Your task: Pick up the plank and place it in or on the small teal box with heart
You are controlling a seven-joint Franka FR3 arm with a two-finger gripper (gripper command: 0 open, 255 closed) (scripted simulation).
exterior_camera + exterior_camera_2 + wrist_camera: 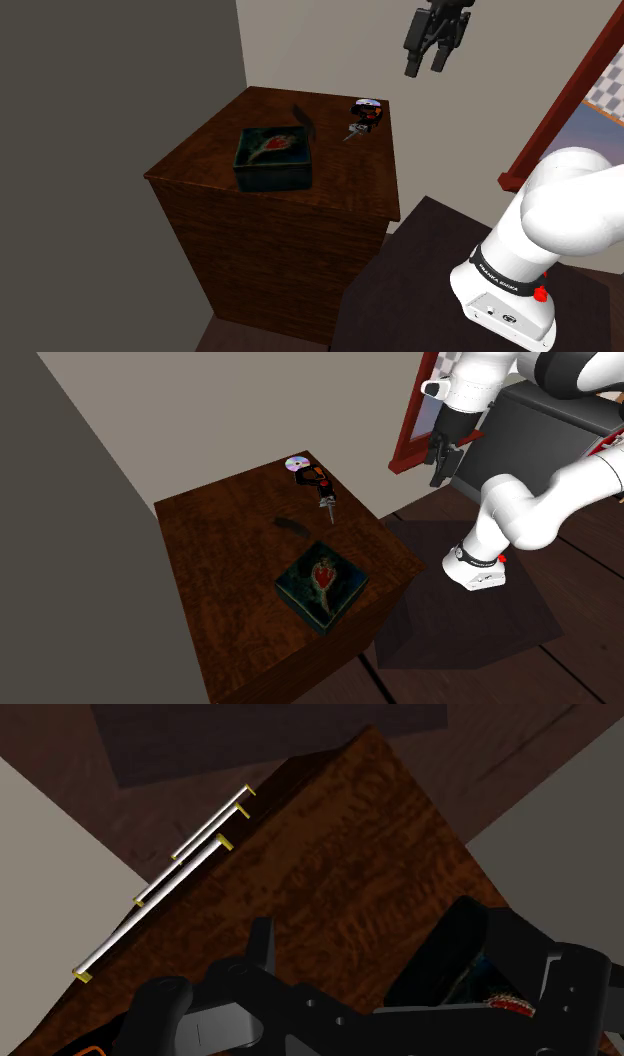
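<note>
The black gripper (426,66) hangs high off the cabinet (345,172), fingers (411,62) apart and empty — the dark plank (303,118) lies on its top near the teal heart box (272,160). A clean pickup likely means descending with fingers straddling the plank's narrow width, clear of the box.

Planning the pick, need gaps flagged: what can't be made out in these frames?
- Plank: shoulder view, thin dark sliver on the dark cabinet top; outline unclear.
- Teal box: lid or open top, too dim to tell.
- Black item beside the disc: too small to identify.
- Arm: cut by the shoulder view's edges between base and pincer.
</note>
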